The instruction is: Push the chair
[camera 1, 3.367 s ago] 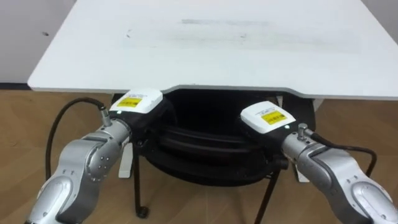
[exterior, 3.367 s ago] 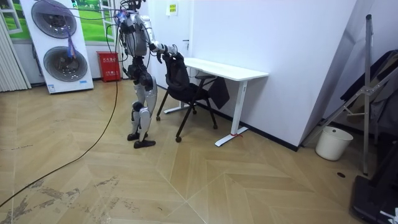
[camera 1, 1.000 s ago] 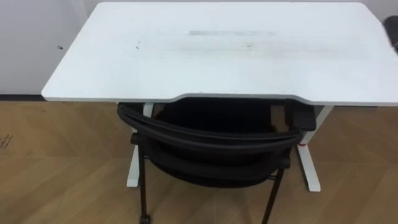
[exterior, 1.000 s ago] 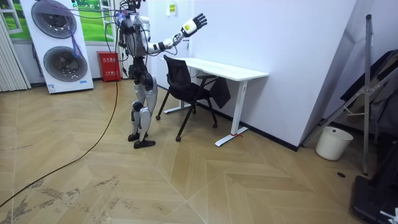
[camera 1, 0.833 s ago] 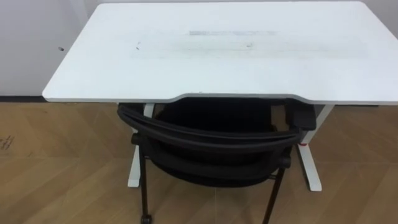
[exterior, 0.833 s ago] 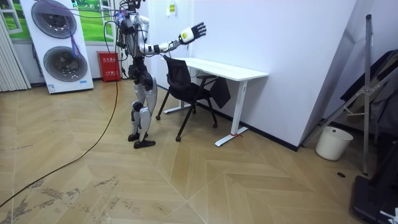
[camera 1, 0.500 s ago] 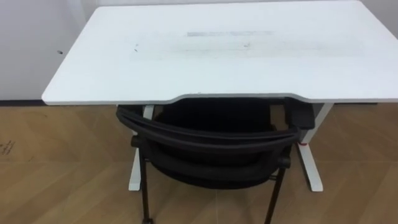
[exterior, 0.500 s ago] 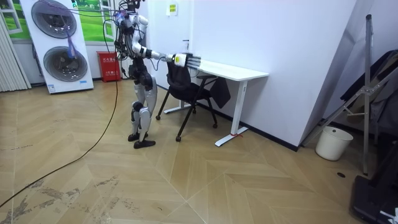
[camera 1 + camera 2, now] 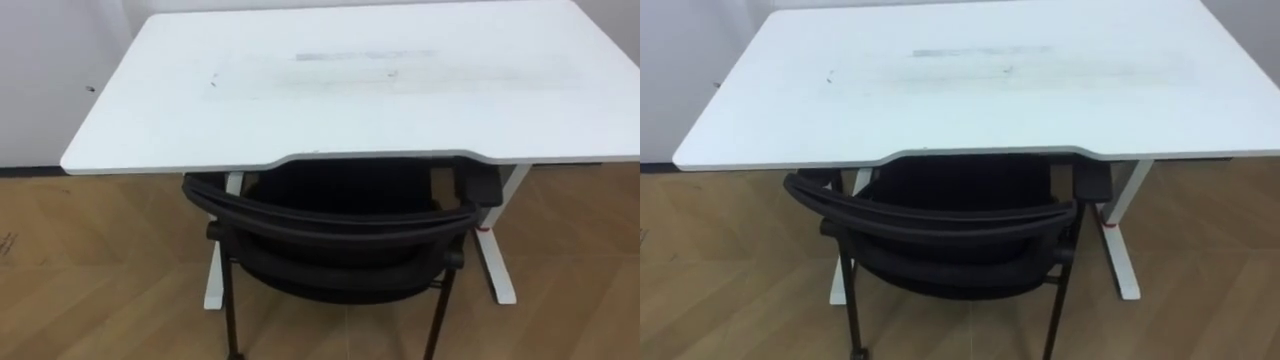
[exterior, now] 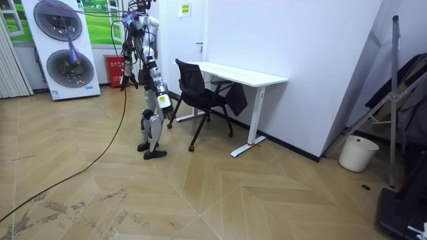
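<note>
Here, the black chair (image 9: 330,228) stands at the near edge of the white tabletop (image 9: 350,95). Its seat is tucked under the tabletop, and its curved backrest lies just on the near side of that edge. The backrest sits slightly askew, its right end nearer than its left. A black armrest (image 9: 484,186) shows at the chair's right, right under the tabletop's edge. The tabletop rests on white legs (image 9: 213,268), one to the left of the chair and one to the right, standing on a wooden floor (image 9: 90,270). A faint grey smear marks the far middle of the tabletop.

In the room view the robot stands upright just behind the chair, facing it and the wall beyond. Its right hand (image 10: 162,101) hangs down beside its thigh, apart from the chair's backrest. It is too small there to tell how the fingers are held.

A dark cloth (image 10: 235,99) hangs under the tabletop. On the room view's left are two stacked drum machines (image 10: 63,50) and a red box (image 10: 115,71). A white bucket (image 10: 351,153) stands by the wall on the room view's right.
</note>
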Available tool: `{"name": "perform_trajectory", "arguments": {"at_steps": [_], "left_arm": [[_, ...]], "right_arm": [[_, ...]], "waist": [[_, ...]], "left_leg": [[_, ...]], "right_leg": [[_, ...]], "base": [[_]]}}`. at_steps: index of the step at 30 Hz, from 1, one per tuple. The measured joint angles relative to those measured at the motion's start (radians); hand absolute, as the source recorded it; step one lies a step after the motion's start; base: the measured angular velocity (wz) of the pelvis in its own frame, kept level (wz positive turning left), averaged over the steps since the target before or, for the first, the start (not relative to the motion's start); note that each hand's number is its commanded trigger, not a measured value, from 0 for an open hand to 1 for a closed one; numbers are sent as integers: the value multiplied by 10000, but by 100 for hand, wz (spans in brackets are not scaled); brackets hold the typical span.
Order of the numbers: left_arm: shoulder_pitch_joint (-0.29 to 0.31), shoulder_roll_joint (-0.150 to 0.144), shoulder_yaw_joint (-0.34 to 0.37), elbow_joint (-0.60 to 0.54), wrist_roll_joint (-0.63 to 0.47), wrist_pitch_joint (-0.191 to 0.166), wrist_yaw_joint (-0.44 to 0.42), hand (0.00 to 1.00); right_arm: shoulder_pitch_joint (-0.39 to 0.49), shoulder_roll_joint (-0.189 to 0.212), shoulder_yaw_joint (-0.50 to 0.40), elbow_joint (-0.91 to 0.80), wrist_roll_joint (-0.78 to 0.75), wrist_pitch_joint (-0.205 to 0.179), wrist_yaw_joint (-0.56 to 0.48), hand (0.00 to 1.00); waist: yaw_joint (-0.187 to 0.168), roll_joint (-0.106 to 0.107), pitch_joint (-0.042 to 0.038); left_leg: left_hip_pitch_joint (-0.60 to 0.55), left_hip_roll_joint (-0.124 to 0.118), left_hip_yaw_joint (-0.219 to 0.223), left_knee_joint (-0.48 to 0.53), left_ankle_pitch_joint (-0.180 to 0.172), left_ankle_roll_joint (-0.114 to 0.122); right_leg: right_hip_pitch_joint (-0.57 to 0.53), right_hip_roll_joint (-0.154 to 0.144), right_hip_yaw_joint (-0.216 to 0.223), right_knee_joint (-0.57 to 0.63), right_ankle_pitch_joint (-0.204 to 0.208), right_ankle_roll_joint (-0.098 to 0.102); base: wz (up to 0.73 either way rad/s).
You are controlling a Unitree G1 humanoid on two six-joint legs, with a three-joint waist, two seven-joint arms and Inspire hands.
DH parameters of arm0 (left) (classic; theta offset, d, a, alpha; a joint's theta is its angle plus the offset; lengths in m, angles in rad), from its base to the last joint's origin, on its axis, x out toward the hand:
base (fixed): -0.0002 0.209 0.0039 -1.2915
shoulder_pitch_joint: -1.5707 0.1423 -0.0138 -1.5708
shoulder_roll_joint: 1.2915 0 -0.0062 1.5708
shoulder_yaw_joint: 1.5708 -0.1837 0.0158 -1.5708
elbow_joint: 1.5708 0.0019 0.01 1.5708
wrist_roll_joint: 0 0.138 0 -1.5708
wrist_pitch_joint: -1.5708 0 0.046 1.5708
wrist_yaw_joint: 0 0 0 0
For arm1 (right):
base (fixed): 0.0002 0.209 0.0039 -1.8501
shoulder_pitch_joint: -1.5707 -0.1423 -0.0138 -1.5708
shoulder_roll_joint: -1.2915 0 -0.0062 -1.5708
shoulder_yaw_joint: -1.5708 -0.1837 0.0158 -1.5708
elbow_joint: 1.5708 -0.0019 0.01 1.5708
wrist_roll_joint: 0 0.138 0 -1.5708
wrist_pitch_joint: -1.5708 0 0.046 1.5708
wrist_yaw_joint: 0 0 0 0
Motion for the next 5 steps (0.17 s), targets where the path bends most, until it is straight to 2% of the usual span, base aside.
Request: {"name": "perform_trajectory", "arguments": {"at_steps": [2, 5], "left_arm": [[-346, 18, -402, 183, 596, 285, -457, 0], [-853, 83, -1014, 333, 1400, 509, -1056, 0]], "right_arm": [[-521, -17, 197, 818, -17, 293, 358, 0], [-1037, -42, 602, 1241, -27, 651, 845, 0]], "waist": [[-136, -85, 2], [-263, -181, 27]], "left_leg": [[-5, -21, -35, 35, -2, 3], [-6, -38, -58, 42, 1, 8]], "right_leg": [[43, -16, -38, -16, -2, 3], [40, -6, -46, -6, -5, 10]], "base": [[5], [3]]}}
